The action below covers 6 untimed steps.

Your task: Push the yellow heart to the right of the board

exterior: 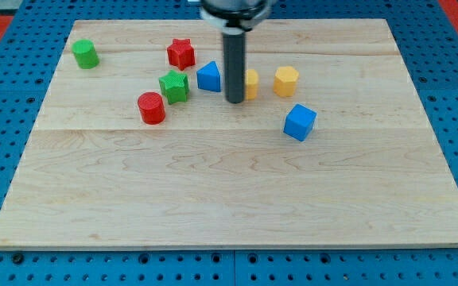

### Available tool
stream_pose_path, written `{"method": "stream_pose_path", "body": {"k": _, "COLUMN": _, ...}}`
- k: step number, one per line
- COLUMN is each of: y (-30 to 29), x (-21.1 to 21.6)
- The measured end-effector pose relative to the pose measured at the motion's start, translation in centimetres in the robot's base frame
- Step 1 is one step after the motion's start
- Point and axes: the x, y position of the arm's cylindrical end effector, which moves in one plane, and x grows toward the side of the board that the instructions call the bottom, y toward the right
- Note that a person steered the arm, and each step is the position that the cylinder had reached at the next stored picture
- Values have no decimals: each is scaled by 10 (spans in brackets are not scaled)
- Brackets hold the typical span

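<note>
The yellow heart (251,83) sits near the board's upper middle, mostly hidden behind my rod. My tip (234,102) rests on the board right at the heart's left side, touching or nearly touching it. A blue triangle (208,77) lies just left of the rod. A yellow hexagon (286,81) lies just right of the heart, in line with it.
A blue cube (300,121) lies below and right of the hexagon. A green star (174,86), a red cylinder (151,107) and a red star (181,53) lie to the left. A green cylinder (86,54) is at the top left. The wooden board (237,199) lies on a blue pegboard.
</note>
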Motion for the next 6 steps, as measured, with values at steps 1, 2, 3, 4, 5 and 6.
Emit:
{"method": "stream_pose_path", "body": {"k": 1, "y": 12, "x": -54}}
{"method": "stream_pose_path", "body": {"k": 2, "y": 10, "x": -102}}
{"method": "stream_pose_path", "body": {"k": 3, "y": -18, "x": -99}}
{"method": "stream_pose_path", "body": {"k": 4, "y": 9, "x": -91}}
{"method": "stream_pose_path", "body": {"k": 5, "y": -38, "x": -113}}
{"method": "stream_pose_path", "body": {"k": 6, "y": 41, "x": -116}}
